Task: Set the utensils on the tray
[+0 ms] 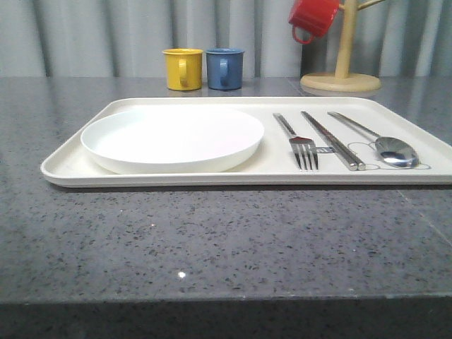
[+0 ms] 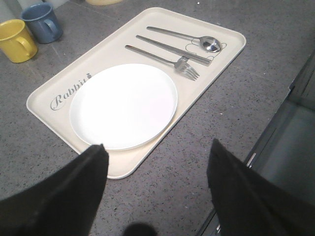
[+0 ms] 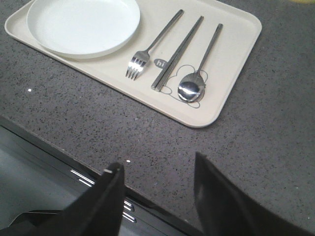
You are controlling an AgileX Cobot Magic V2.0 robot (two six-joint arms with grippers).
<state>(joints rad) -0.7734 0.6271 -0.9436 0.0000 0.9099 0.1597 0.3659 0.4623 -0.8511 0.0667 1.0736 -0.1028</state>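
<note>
The cream tray [image 1: 70, 161] [image 2: 44, 103] [image 3: 236, 59] lies on the grey counter. On its left half sits the round white plate [image 1: 173, 138] [image 2: 123, 105] [image 3: 82, 24]. To the plate's right lie the fork [image 1: 300, 145] [image 2: 162, 59] [image 3: 150, 46], the chopsticks [image 1: 332, 140] [image 2: 172, 49] [image 3: 178, 51] and the spoon [image 1: 381, 141] [image 2: 197, 39] [image 3: 199, 73], side by side. My left gripper [image 2: 156, 147] hangs open above the counter near the tray's front left corner. My right gripper [image 3: 157, 164] is open over the counter's front edge, holding nothing.
A yellow mug [image 1: 182, 68] [image 2: 15, 40] and a blue mug [image 1: 224, 68] [image 2: 43, 22] stand behind the tray. A red mug [image 1: 313, 18] hangs on a wooden mug tree [image 1: 341, 70] at the back right. Bare grey counter [image 1: 212, 240] lies in front of the tray.
</note>
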